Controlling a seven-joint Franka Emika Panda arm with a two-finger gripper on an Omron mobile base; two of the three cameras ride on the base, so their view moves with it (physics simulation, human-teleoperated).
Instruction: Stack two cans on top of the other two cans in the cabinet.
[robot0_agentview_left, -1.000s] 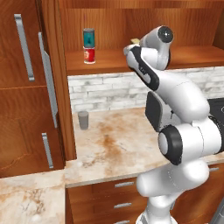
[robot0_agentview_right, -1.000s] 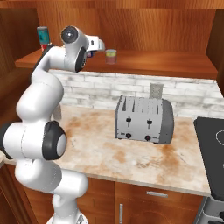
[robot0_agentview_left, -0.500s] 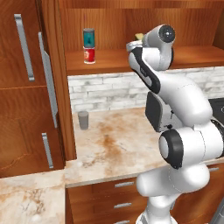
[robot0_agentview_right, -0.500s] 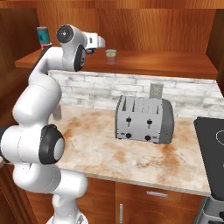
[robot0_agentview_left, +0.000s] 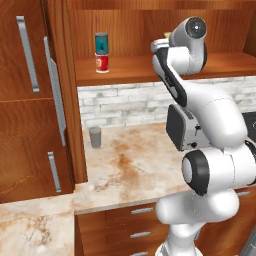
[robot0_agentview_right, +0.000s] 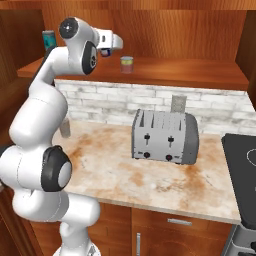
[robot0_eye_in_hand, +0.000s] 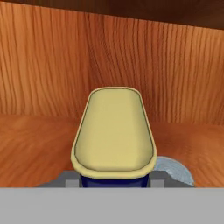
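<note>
In the hand view my gripper (robot0_eye_in_hand: 113, 180) is shut on the dark blue can (robot0_eye_in_hand: 113, 131), whose yellow top faces the camera. A silver-rimmed can top (robot0_eye_in_hand: 176, 169) peeks out just behind it at the lower right. From the right base view, my gripper (robot0_agentview_right: 114, 43) hangs above the cabinet (robot0_agentview_right: 170, 75) shelf, a little left of the pinkish-red can (robot0_agentview_right: 127, 64) with a yellow band. At the left end of the cabinet (robot0_agentview_left: 130, 67) shelf, the teal can (robot0_agentview_left: 101, 42) stands on the red can (robot0_agentview_left: 102, 64). My gripper (robot0_agentview_left: 160, 46) is well to their right.
A silver toaster (robot0_agentview_right: 165, 136) stands on the counter below the shelf, with a stovetop (robot0_agentview_right: 242, 165) at the right. A plain grey cup (robot0_agentview_left: 95, 137) sits on the counter by the tall wooden doors (robot0_agentview_left: 30, 100).
The hand has risen a little and shifted right along the shelf toward the pinkish-red can with a yellow band, keeping the dark blue can in its grip.
</note>
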